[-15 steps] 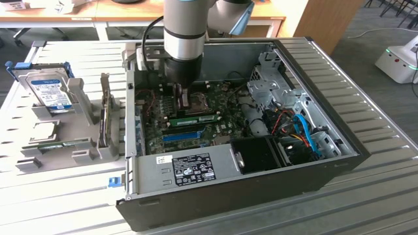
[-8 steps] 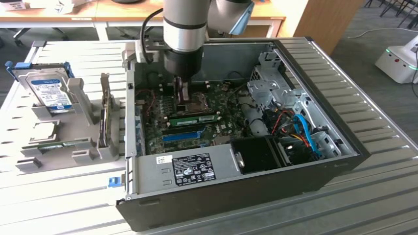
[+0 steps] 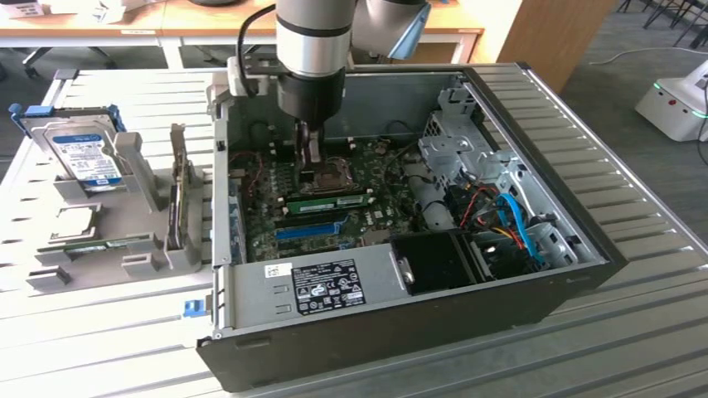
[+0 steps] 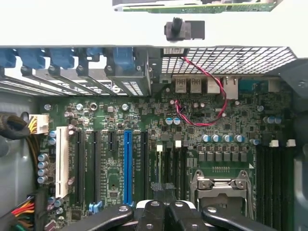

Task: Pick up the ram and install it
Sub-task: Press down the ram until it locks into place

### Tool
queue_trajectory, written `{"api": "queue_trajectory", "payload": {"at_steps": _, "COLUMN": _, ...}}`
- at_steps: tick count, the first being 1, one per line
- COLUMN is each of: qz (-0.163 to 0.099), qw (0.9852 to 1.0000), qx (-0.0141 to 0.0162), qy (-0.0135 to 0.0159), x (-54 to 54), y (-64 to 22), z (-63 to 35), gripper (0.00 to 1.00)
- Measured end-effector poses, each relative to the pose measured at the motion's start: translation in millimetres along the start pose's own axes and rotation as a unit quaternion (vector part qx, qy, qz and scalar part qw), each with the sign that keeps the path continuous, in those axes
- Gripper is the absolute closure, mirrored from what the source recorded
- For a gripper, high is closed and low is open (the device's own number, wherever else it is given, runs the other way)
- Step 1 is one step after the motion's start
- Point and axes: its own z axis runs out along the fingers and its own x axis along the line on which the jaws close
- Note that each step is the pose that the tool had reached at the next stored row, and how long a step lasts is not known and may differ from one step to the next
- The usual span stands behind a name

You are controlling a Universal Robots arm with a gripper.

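The gripper (image 3: 313, 162) hung inside the computer case (image 3: 575, 249) with its jaws closed, seemingly on nothing. A ram (image 3: 328, 201) sat in the motherboard just below it. Dropping lower risked jabbing the board or cracking the stick.

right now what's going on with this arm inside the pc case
A single robot arm has its gripper lowered into an open computer case, just above the motherboard near the CPU socket. The fingers are shut. One green ram stick already sits in a slot on the board beside the gripper, while another lies in the grey holder outside the case, on the exterior view's left, near a hard drive.
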Motion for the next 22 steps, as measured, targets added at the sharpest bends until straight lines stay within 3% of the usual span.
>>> {"api": "queue_trajectory", "payload": {"at_steps": 18, "qz": 0.000, "qw": 1.0000, "qx": 0.0000, "qy": -0.0001, "x": 0.5, "y": 0.8, "z": -23.3, "gripper": 0.89}}
{"api": "queue_trajectory", "payload": {"at_steps": 20, "qz": 0.000, "qw": 1.0000, "qx": 0.0000, "qy": 0.0001, "x": 1.1, "y": 1.5, "z": -46.9, "gripper": 0.89}}
{"api": "queue_trajectory", "payload": {"at_steps": 22, "qz": 0.000, "qw": 1.0000, "qx": 0.0000, "qy": 0.0000, "x": 1.1, "y": 1.5, "z": -46.9, "gripper": 0.89}}
